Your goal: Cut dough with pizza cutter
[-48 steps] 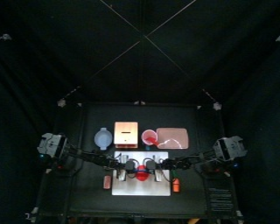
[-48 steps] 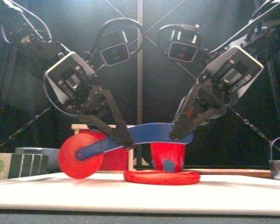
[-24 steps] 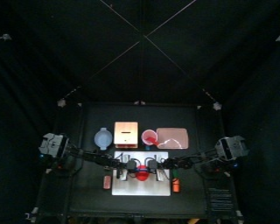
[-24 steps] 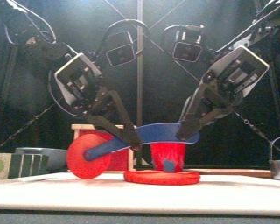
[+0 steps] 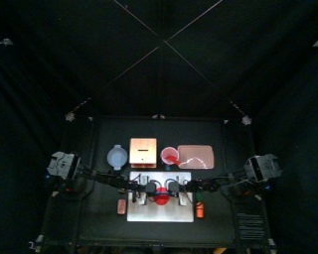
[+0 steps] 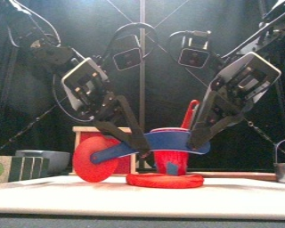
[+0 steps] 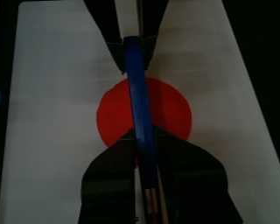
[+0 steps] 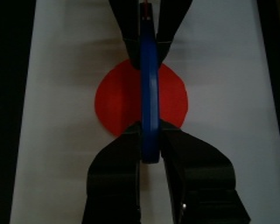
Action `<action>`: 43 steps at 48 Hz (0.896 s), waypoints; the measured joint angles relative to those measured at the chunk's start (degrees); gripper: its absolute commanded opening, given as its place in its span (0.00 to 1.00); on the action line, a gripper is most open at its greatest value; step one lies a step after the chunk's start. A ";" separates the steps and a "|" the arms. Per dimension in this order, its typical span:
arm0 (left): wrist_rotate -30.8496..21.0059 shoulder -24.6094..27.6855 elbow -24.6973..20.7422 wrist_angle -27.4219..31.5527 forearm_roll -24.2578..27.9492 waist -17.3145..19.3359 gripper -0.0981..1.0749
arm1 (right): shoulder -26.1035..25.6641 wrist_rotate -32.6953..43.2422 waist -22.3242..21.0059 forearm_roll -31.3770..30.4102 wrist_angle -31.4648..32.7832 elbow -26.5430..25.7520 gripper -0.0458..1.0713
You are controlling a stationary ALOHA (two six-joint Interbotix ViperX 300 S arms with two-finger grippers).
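The dough (image 6: 166, 180) is a flat red disc lying on the white board (image 6: 142, 198), right under both tools. The left tool (image 6: 131, 147) and the right tool (image 6: 199, 138) come down from each side and meet over it. Each one is closed on the pizza cutter (image 6: 155, 139), which is blue with a red part, and they hold it between them.

In the left wrist view the blue cutter (image 7: 140, 105) runs straight across the middle of the red dough (image 7: 143, 121). The right wrist view shows the same thing: the blue cutter (image 8: 149, 96) lies over the middle of the dough (image 8: 143, 103).

No split shows in the dough on either side of the blue part. It looks like one whole round piece. So I think the cutter is lined up but its wheel is still beside the dough, and the cut is not done. What is left is pushing down and rolling the cutter through, until there are two pieces.
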 measured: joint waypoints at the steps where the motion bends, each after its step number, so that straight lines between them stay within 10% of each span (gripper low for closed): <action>1: 0.00 0.09 -0.18 0.00 0.00 0.00 0.48 | 0.00 0.00 0.09 0.09 -0.09 0.18 0.37; 43: 0.00 6.86 -8.09 -0.18 -0.53 -0.09 0.48 | -3.78 0.44 1.49 1.49 0.00 6.24 0.37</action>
